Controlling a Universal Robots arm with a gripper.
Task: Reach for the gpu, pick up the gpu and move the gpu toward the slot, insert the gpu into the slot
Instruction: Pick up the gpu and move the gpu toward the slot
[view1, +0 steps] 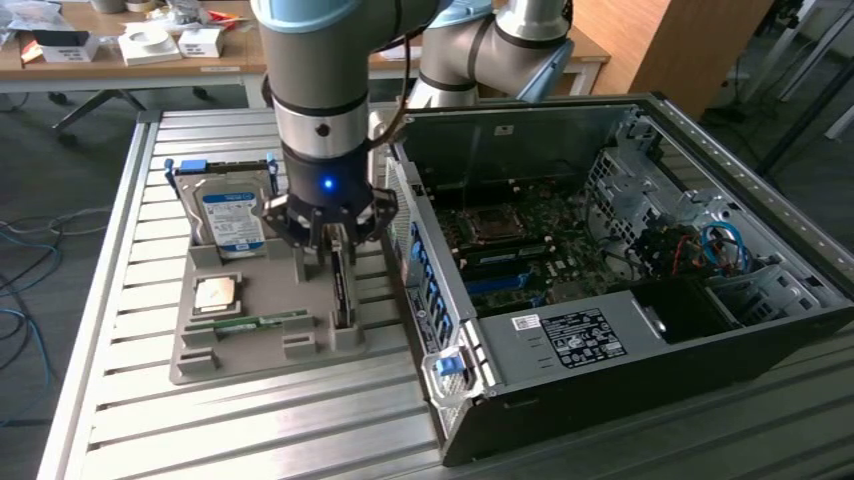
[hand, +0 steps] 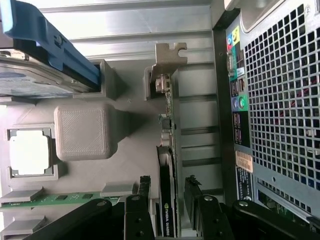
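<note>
The gpu (view1: 342, 296) stands on its long edge in a groove of the grey holder tray (view1: 254, 352), just outside the open computer case. In the wrist view the dark gpu (hand: 167, 165) runs away from me to its pale metal bracket (hand: 169, 56). My gripper (view1: 331, 258) hangs straight above the card, and my gripper (hand: 168, 192) is open. One black fingertip (hand: 144, 186) stands on each side of the card, with a small gap to it. The slot sits among the connector strips of the green motherboard (view1: 541, 245); I cannot tell it apart there.
The tray also holds a blue-labelled hard drive (view1: 230, 210), a square silver chip (view1: 218, 293) and a green memory stick (view1: 254, 323). The open computer case (view1: 627, 330) lies close beside the tray on the slatted metal table (view1: 120, 300). The case's perforated wall (hand: 280, 100) is near the card.
</note>
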